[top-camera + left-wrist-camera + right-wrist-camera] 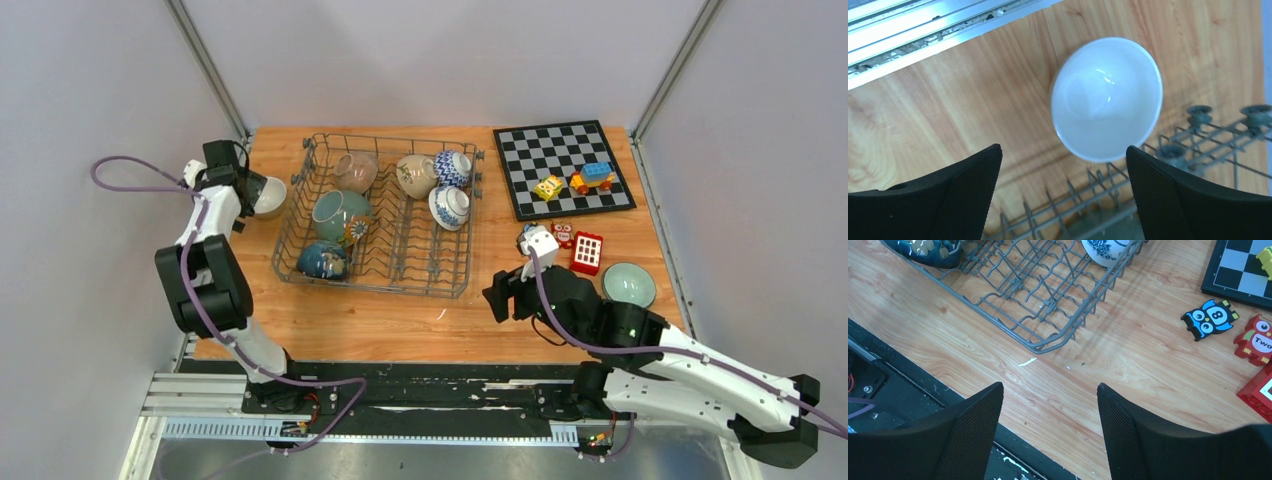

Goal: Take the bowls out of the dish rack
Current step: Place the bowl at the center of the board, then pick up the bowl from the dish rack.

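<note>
Top external view shows two bowls out on the table [400, 325]: a white bowl [270, 195] by the left edge, just beside the dish rack [400, 288], and a green bowl [628, 284] by the right edge. The rack sits left of the middle, toward the far edge. Six bowls are left inside it: a pink bowl [355, 170], a tan bowl [414, 176], a blue-and-white bowl [452, 167], a second blue-and-white bowl [450, 206], a teal bowl [338, 213] and a dark blue bowl [322, 260]. The left pincer [1063, 152] is wide open over the white bowl and holds nothing. The right pincer [1050, 390] is open and empty too
</note>
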